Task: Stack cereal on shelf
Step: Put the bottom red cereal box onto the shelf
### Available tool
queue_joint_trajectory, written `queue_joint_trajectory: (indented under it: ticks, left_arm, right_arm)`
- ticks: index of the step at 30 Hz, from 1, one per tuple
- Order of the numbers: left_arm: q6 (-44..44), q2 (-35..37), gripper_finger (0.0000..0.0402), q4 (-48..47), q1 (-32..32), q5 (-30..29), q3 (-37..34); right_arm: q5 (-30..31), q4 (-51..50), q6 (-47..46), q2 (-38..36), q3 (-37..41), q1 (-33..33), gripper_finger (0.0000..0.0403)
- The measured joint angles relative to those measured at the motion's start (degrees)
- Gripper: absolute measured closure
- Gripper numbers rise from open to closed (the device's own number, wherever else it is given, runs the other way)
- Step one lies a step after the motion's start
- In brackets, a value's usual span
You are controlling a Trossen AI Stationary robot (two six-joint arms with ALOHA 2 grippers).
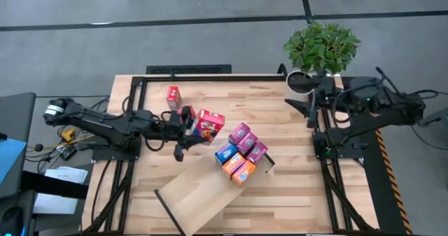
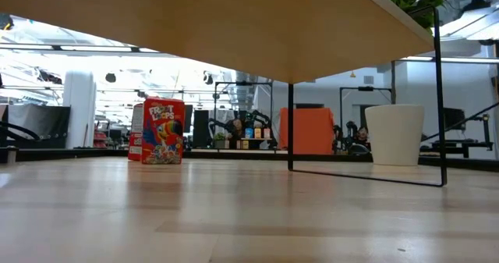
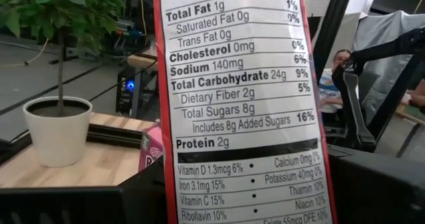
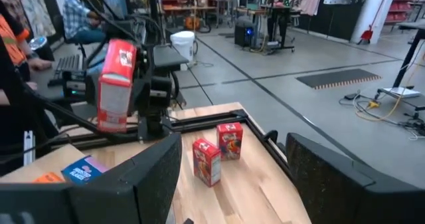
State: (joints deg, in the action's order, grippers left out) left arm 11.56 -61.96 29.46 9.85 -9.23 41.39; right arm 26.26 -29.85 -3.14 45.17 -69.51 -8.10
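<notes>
Closest, we note a red cereal box (image 3: 242,104) pinched by the left gripper (image 1: 187,124) above the table (image 1: 280,103); right gripper (image 1: 310,110) waits spread, beside the plant (image 1: 320,47).

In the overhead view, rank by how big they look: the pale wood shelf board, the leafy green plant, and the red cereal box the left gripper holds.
1. Pale wood shelf board with black frame edges, clearly largest.
2. Leafy green potted plant.
3. Red cereal box in the left gripper, smallest; it is lifted nearer the camera, yet looks smallest anyway.
</notes>
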Motion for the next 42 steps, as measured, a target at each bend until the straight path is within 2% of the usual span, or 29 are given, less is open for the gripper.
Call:
queue_joint_trajectory:
  ticks: [12,17,20,24,31,35,42]
  left_arm:
    - [-0.9,-9.4,0.0239,4.5,1.9,0.9,0.0]
    - [-0.5,-10.6,0.0239,3.9,3.4,-3.7,-0.4]
    - [-2.8,-9.0,0.0239,2.1,4.0,-9.4,-0.5]
    - [-4.2,-5.8,0.0239,0.3,4.0,-13.8,-0.5]
    - [-0.7,4.3,0.024,-14.8,7.6,-16.3,-0.5]
    - [0.2,8.3,0.0241,-16.6,11.1,-16.6,-0.5]
    - [3.9,9.7,0.0241,-20.9,18.3,-16.8,-0.5]
  right_arm:
    - [1.1,0.1,-3.1,-3.0,4.6,0.0,0.0108]
    - [0.9,0.5,-3.5,-2.6,4.8,0.0,0.0108]
    - [0.9,0.4,-3.5,-2.5,4.8,0.0,0.0108]
    - [0.9,0.3,-3.5,-2.5,4.7,0.0,0.0108]
    - [0.8,0.3,-3.5,-2.5,4.7,0.0,0.0108]
    - [0.8,0.2,-3.8,-2.5,4.7,0.0,0.0108]
    - [0.8,0.3,-4.4,-2.5,4.7,0.0,0.0108]
